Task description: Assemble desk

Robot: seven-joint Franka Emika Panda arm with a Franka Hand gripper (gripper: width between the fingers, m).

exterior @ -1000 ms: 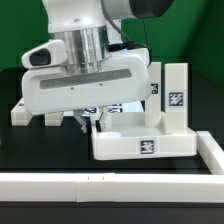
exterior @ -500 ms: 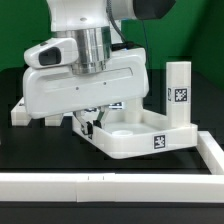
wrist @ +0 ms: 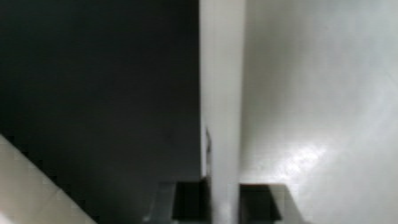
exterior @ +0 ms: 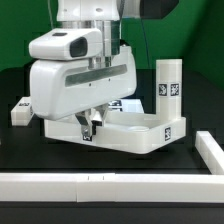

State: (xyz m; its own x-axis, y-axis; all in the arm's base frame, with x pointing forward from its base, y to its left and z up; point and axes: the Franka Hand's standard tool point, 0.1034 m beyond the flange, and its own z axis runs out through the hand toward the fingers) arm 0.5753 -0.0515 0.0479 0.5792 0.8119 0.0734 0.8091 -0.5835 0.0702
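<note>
Gripper [exterior: 92,127]: pointing down at the slab's near-left rim, its jaws closed on that rim. In the wrist view the gripper [wrist: 222,203] has a dark finger [wrist: 187,200] on each side of the thin white wall.
Slab [exterior: 135,138]: held just above the black table [exterior: 15,150], rim up, turned at an angle. It lies just below the hand and reaches from the fingers toward the exterior view's right. A tag shows on its right corner.
Slab in wrist view [wrist: 311,120]: the pale inside lies on one side of the clamped rim, the dark table on the other.
Upright leg [exterior: 168,85]: at the slab's far right corner, well apart from the fingers. It is socketed.
Second leg [exterior: 20,110]: at the exterior view's left, apart from the slab.
Rail [exterior: 100,185]: along the front, near the slab.
</note>
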